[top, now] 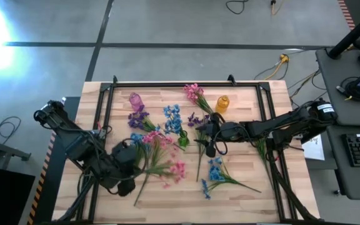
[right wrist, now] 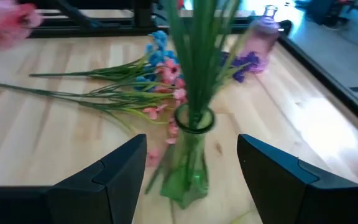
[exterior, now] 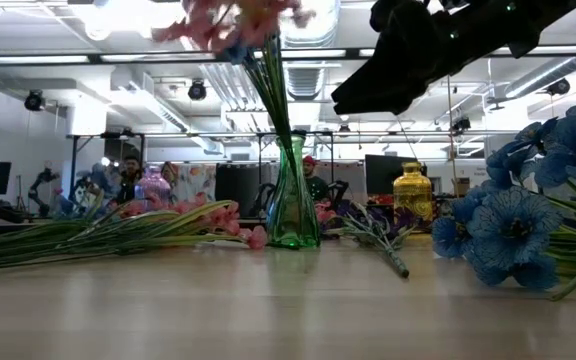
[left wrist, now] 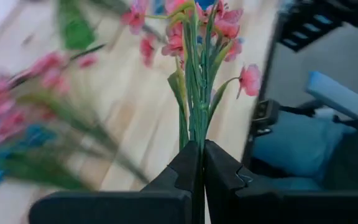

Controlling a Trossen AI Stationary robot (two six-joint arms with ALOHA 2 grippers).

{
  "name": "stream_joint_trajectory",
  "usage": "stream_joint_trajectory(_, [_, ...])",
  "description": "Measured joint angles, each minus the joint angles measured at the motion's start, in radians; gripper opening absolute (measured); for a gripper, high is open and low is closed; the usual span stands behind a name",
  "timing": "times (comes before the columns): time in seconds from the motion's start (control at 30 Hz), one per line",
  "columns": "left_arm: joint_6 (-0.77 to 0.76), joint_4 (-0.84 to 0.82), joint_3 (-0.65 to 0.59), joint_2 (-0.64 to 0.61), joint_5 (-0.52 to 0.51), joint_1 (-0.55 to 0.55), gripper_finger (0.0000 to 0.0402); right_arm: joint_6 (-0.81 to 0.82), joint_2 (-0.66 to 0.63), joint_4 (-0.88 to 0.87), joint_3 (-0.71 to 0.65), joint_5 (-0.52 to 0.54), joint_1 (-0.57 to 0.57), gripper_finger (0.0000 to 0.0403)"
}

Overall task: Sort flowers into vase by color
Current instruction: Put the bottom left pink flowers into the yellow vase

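My left gripper [top: 135,152] is near the table's left-middle, shut on a pink-blossomed sprig [left wrist: 194,37]. The green glass vase [top: 182,140] stands upright at mid-table with a bunch of green stems [right wrist: 194,56] in its mouth. In the low view these stems [exterior: 273,90] rise to blue blossoms. The pink blossoms in front are on the sprig I hold. My right gripper [right wrist: 191,142] is open, level with the vase [right wrist: 188,162] from the table's right. Its fingers stand on either side of the vase, apart from it. My left gripper pinches the pink sprig's bundled green stems [left wrist: 196,127] between its two fingers, a short way below the blossoms. The stems run on forward past the fingertips, and the blossoms are lifted clear of the table. The fingers hide the stems' lower part.
A purple vase [top: 136,100] and an amber vase [top: 222,103] stand near the far edge. Pink sprigs [top: 167,169], blue sprigs [top: 214,175] and purple sprigs [top: 199,122] lie on the wood. A black rail [top: 167,83] frames the table. People show in the room behind [exterior: 133,175].
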Motion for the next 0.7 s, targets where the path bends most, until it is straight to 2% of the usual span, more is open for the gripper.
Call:
stream_joint_trajectory(0.17, [0.144, 0.139, -0.052, -0.002, -0.003, -0.004, 0.0, -0.021, 0.0, 0.0, 0.0, -0.077, 0.021, 0.0244])
stream_joint_trajectory(0.33, [0.331, 0.302, -0.102, -0.003, -0.077, -0.003, 0.0, -0.091, 0.0, 0.004, 0.0, -0.089, 0.102, 0.0244])
stream_joint_trajectory(0.43, [0.44, 0.426, -0.141, -0.005, -0.124, -0.002, 0.0, -0.15, 0.003, 0.044, 0.0, -0.04, 0.174, 0.0244])
stream_joint_trajectory(0.57, [0.559, 0.575, -0.191, -0.006, -0.153, 0.006, 0.0, -0.249, 0.039, 0.184, 0.0, 0.058, 0.257, 0.0244])
stream_joint_trajectory(0.7, [0.656, 0.692, -0.245, -0.006, -0.195, 0.011, 0.0, -0.296, 0.079, 0.279, 0.0, 0.124, 0.28, 0.0244])
